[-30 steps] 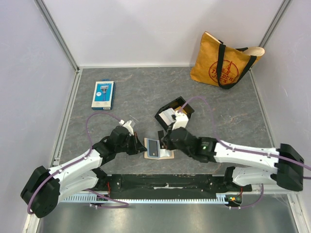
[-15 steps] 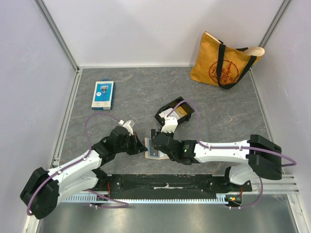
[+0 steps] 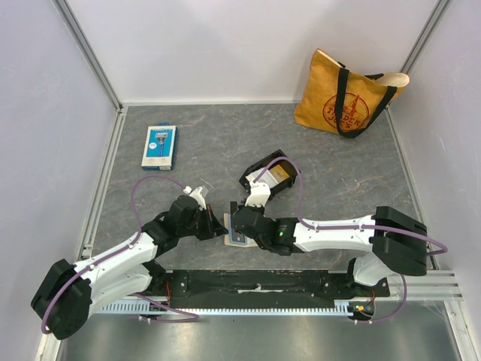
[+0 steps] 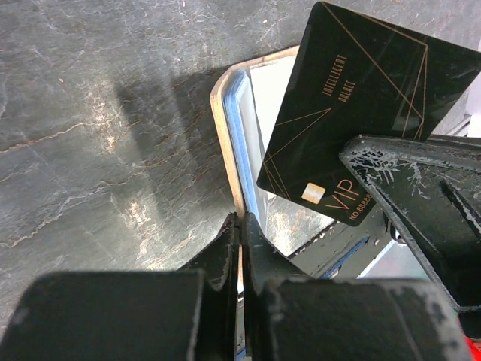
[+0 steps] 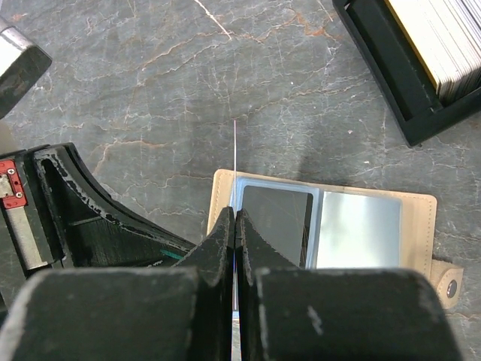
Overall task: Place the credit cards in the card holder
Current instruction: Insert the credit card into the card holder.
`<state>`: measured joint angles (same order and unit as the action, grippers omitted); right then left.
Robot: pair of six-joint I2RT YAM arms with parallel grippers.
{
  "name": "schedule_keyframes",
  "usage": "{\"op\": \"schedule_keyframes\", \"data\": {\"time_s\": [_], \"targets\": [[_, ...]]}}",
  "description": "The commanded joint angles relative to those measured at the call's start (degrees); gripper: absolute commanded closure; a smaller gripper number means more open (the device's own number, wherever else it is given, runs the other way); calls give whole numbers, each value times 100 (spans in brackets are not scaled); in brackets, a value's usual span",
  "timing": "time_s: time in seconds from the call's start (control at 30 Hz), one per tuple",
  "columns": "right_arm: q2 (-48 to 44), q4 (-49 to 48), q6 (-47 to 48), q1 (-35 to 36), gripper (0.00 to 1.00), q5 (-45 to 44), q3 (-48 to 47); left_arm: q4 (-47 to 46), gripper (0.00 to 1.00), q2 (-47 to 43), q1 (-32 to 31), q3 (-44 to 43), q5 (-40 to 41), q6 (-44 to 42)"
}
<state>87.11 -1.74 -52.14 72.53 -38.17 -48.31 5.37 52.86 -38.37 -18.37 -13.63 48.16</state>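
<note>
The tan card holder (image 5: 431,233) lies open on the table with a dark card (image 5: 274,222) in its left sleeve. My left gripper (image 4: 240,218) is shut on the holder's tan edge (image 4: 219,113) at its left side. My right gripper (image 5: 234,213) is shut on a black credit card with gold VIP lettering (image 4: 353,113). That card stands tilted over the holder's left sleeve and shows edge-on (image 5: 234,150) in the right wrist view. From above, both grippers meet over the card holder (image 3: 239,242), the left gripper (image 3: 218,226) beside the right gripper (image 3: 236,222).
A black tray (image 3: 272,174) with a stack of more cards (image 5: 443,45) sits just behind the holder. A blue-and-white package (image 3: 159,146) lies at the back left. A yellow tote bag (image 3: 347,94) leans in the back right corner. Walls close in the table.
The right arm swung left and forward, bringing the black card from over the holder's middle to over the holder's left sleeve. The left arm stayed put on the holder.
</note>
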Motion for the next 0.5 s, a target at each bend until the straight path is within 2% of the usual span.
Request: {"op": "schedule_keyframes", "data": {"time_s": [0.0, 0.47], "targets": [[51, -213, -95, 33, 100, -59, -205, -299, 98, -39, -13, 9, -43, 150], [236, 155, 54, 68, 100, -102, -415, -317, 98, -39, -13, 18, -35, 158]]}}
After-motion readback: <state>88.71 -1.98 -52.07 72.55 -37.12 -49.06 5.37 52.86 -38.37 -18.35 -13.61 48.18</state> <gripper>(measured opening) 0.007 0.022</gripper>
